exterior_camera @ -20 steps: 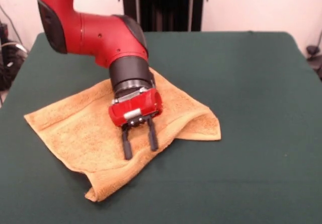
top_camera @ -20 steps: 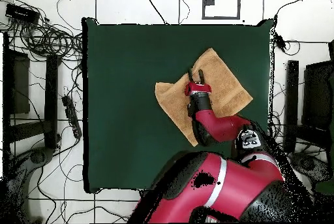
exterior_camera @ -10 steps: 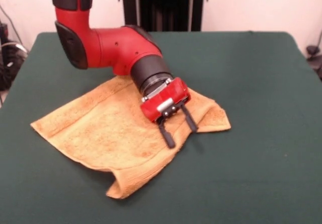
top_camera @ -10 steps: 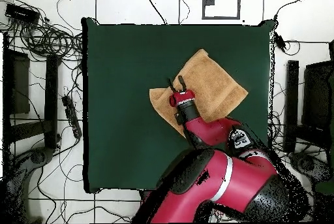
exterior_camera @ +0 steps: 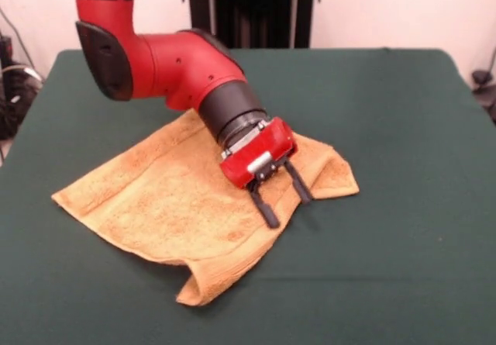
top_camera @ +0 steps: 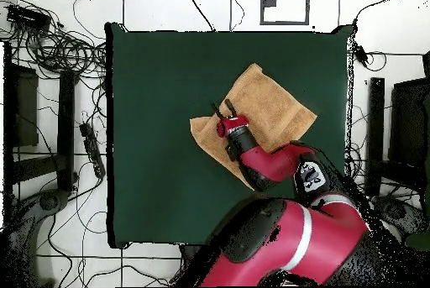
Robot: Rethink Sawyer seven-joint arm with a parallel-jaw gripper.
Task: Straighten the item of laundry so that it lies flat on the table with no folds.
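Your end effector [exterior_camera: 285,203] sits spread open at the towel's [exterior_camera: 163,201] edge, tips seemingly touching it; a corner lies folded on the tabletop [exterior_camera: 403,128].

A messy pile of black cables [top_camera: 59,45] lies on the white floor [top_camera: 151,3] just left of the table. A black power strip [top_camera: 91,146] lies below the cables. A dark stand [exterior_camera: 252,8] rises behind the table.

A red and black robot arm [exterior_camera: 167,62] bends at the elbow and slants downward. Its gripper [exterior_camera: 284,202] tilts forward, two thin black fingers [exterior_camera: 264,208] spread apart, pointing down.
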